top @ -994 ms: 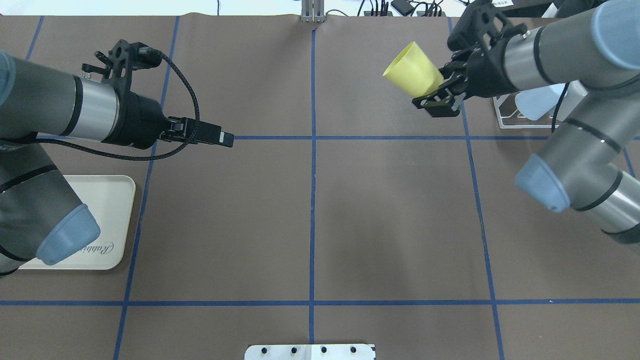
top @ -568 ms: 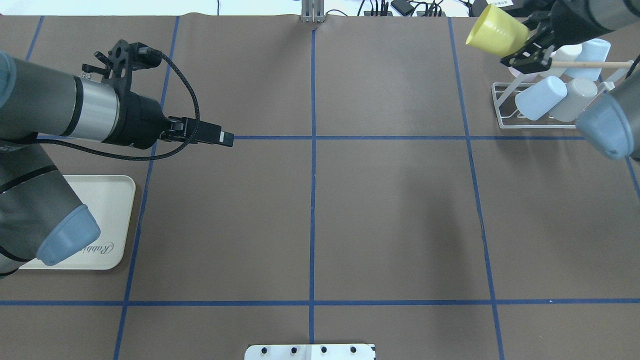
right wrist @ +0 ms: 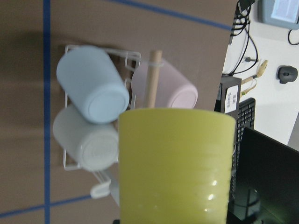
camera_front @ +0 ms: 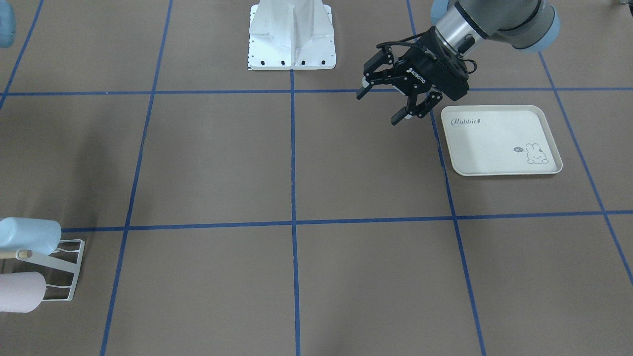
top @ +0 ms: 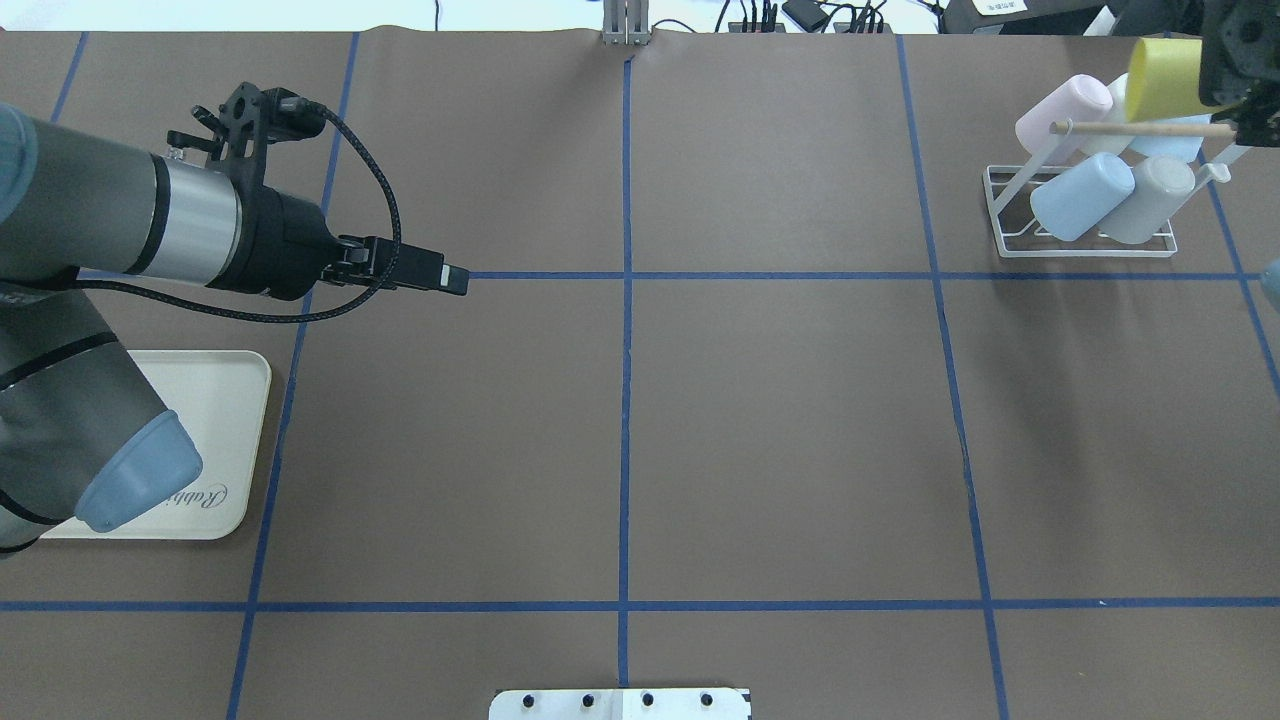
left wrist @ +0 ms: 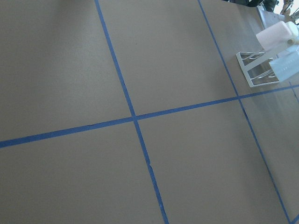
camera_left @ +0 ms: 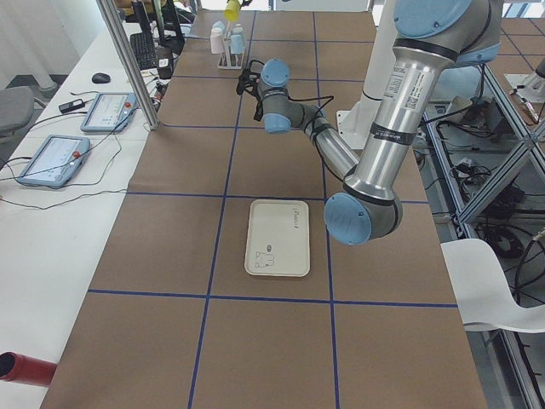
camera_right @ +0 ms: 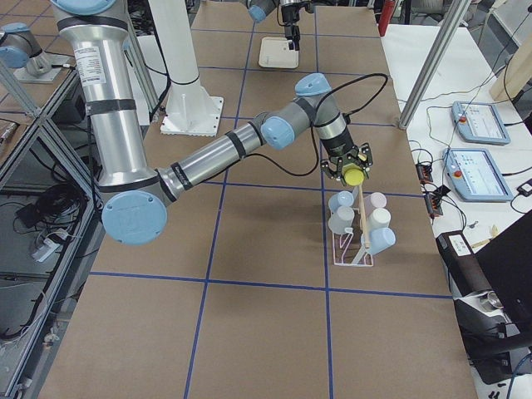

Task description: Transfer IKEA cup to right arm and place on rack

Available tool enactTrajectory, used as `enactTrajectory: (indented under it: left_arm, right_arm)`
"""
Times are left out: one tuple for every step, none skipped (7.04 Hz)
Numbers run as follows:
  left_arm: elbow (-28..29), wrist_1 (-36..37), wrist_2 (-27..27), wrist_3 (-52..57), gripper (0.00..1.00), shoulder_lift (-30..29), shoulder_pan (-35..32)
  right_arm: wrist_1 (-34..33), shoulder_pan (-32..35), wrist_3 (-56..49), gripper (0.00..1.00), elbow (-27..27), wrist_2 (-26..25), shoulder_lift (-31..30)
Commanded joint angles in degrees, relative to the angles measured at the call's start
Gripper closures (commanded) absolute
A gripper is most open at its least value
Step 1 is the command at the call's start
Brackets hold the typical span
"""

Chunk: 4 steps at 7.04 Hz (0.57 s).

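Yellow cup (top: pixel 1160 78) is clamped in my right gripper (camera_right: pixel 354 169), hanging just above the rack (top: pixel 1010 215), so the handover looks done. Left gripper (camera_front: pixel 378 107) hangs open and empty. Next, I reckon: line it over a free spot and lower gently.

The left arm (top: pixel 90 215) and right arm (camera_right: pixel 208 154) are grey tubes with silver bands and pale blue joint caps; a braided black cable (top: pixel 386 190) loops by the black, ROBOTIQ-marked left tool (camera_front: pixel 379 107).
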Motion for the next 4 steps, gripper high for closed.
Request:
enactTrajectory:
  left_arm:
    - [-0.13, -0.07, 0.01, -0.07, 0.00, 0.09, -0.05]
    - [-0.13, -0.07, 0.01, -0.07, 0.00, 0.09, -0.05]
    - [-0.04, -0.07, 0.01, -0.07, 0.00, 0.09, -0.05]
    - [0.05, -0.07, 0.01, -0.16, 0.00, 0.18, 0.04]
  right_arm:
    - [0.19, 0.05, -16.24, 1.00, 0.64, -10.97, -4.14]
    - [0.19, -0.73, -17.51, 1.00, 0.11, -13.26, -5.11]
    - [0.19, -1.35, -19.70, 1.00, -0.33, -14.41, -5.90]
    - [0.19, -3.18, -20.68, 1.00, -0.42, -15.55, -7.30]
